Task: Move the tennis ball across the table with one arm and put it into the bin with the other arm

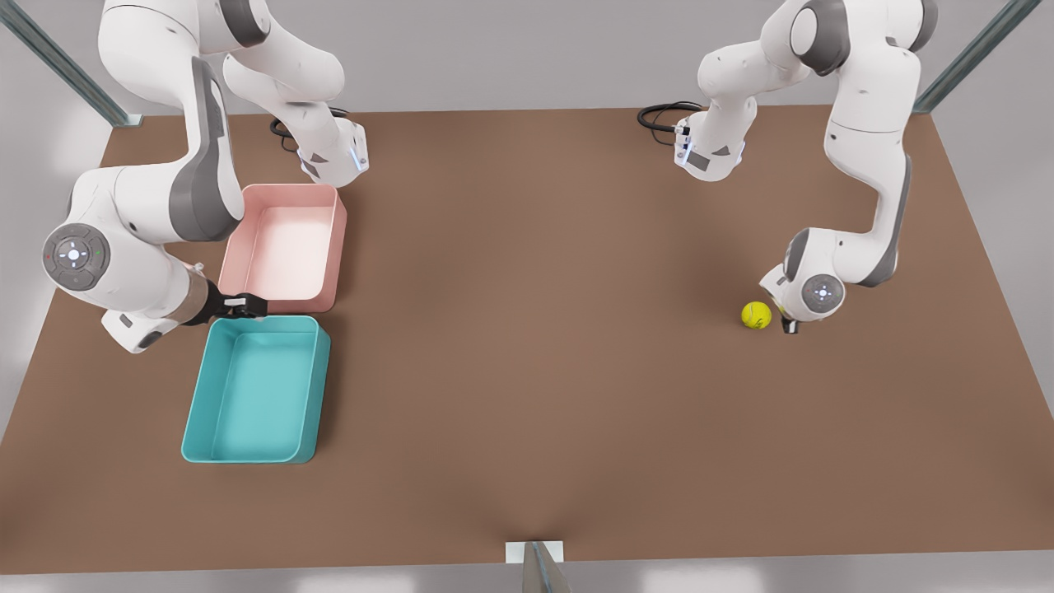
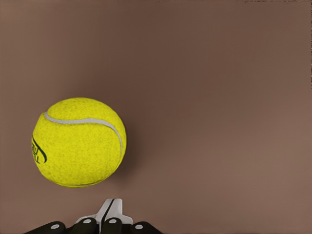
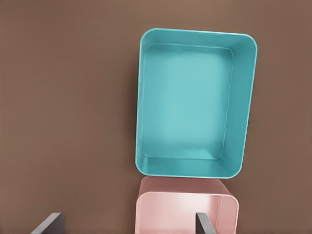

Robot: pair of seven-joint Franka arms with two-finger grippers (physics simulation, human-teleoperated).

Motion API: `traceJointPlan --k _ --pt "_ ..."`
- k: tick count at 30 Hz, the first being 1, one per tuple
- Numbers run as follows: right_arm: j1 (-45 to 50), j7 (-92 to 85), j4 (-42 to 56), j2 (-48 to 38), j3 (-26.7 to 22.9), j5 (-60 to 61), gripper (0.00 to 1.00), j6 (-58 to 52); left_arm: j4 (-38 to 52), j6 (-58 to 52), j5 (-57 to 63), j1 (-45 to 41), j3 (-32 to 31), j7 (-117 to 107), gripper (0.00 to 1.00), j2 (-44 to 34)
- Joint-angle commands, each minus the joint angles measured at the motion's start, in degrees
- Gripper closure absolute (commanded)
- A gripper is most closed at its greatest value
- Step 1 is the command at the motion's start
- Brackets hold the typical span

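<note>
Left gripper (image 1: 789,324): low over the table (image 1: 527,346) at the front view's right; fingers (image 2: 113,210) pressed together in the left wrist view, nothing between them.
Tennis ball (image 1: 756,315): just beside the left gripper, toward the front view's left of it; resting on the table, not gripped; white seam and dark print visible in the left wrist view (image 2: 79,142); contact with the fingers impossible to tell.
Right gripper (image 1: 240,306): at the front view's left, poised at the gap between the two trays; fingers (image 3: 204,224) spread wide in the right wrist view, holding nothing.
Bin (image 1: 255,389): teal, directly ahead of and below the right gripper; nothing inside in the right wrist view (image 3: 190,105).
Pink tray (image 1: 286,245): right beneath the right gripper, short end against the bin's short end (image 3: 187,212).
Ball to bin: well apart, at opposite sides of the table.
</note>
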Motion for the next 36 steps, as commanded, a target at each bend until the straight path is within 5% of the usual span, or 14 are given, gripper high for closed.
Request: traceJointPlan --k 1,3,8,13,17,25,26,27,29,36 --pt "-0.1 -0.5 0.0 -0.1 0.0 0.0 0.00 -0.1 -0.9 0.5 -2.9 -2.0 0.0 -1.9 0.79 0.0" --pt "-0.1 -0.4 0.0 -0.1 0.0 0.0 0.00 -0.1 -1.9 -0.3 -5.5 -4.6 0.0 -10.2 0.79 0.1" --pt "0.0 -0.4 0.0 0.0 0.0 0.0 0.00 -0.1 6.6 -8.2 -43.4 -6.9 -7.1 -39.1 0.79 -1.5" --pt "0.3 -0.5 0.0 0.1 0.0 0.0 0.00 -0.1 8.9 -11.1 -39.4 -6.0 -4.1 -38.9 0.79 -3.6" --pt "0.3 -0.5 0.0 0.4 0.0 0.0 0.00 -0.1 41.0 -40.0 -28.3 -6.3 -3.1 -69.1 0.79 -3.8" --pt "0.3 -0.5 0.0 0.4 0.0 0.0 0.00 -0.1 57.7 -54.1 -26.6 -7.1 -5.5 -74.2 0.76 -3.9" --pt "0.3 -0.5 0.0 0.4 0.0 0.0 0.00 -0.1 58.1 -54.1 -25.4 -7.9 -6.6 -80.4 0.44 -4.4" --pt "0.3 -0.5 0.0 0.4 0.0 0.0 0.00 -0.1 57.6 -56.1 -24.2 -8.5 -7.5 -86.3 0.00 -4.4" --pt "0.2 -0.5 0.0 0.4 0.0 0.0 0.00 -0.1 58.0 -56.2 -17.7 -10.6 -7.4 -93.8 0.00 -5.0" --pt "0.3 -0.5 0.0 0.5 0.0 0.0 0.00 -0.1 57.6 -55.9 -23.4 -11.0 -4.7 -99.7 0.00 -5.7"
